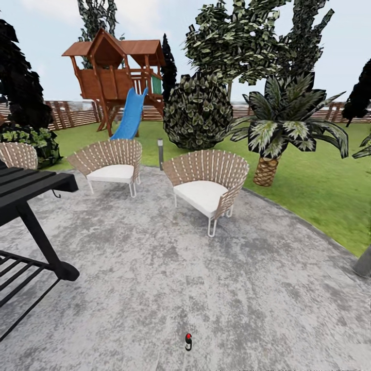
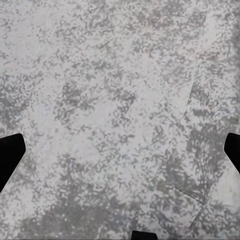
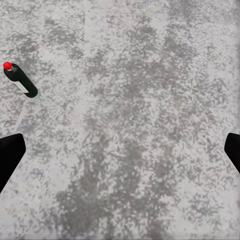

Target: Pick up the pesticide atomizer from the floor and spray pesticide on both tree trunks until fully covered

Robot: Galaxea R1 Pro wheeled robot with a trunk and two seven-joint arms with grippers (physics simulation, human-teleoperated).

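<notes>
We saw the pesticide atomizer [image 1: 188,341] standing on the mottled grey paving [image 1: 206,288] low in the head view, a small dark bottle with a red top, well apart from the furniture. In the right wrist view the same atomizer [image 3: 20,80] stood upright on the paving, red cap at one end and a pale label along its body, off to one side of the right gripper [image 3: 120,155], whose two dark fingers [image 3: 10,155] stood wide apart at the frame edges with nothing between them. The left gripper [image 2: 120,157] likewise had its fingers [image 2: 9,157] spread wide over bare paving, holding nothing. Beyond the paved patch we noted two woven chairs with white cushions, the nearer chair [image 1: 206,188] and the farther chair [image 1: 109,165], and part of a third chair at the left edge, with a black slatted table [image 1: 31,190] at the left. Behind them lay the green lawn [image 1: 309,190], a short scaly-trunked palm [image 1: 281,134], a round bush [image 1: 198,111], a wooden playhouse [image 1: 116,72] with a blue slide [image 1: 130,116], and the brown slatted fence [image 1: 72,113] along the back.
</notes>
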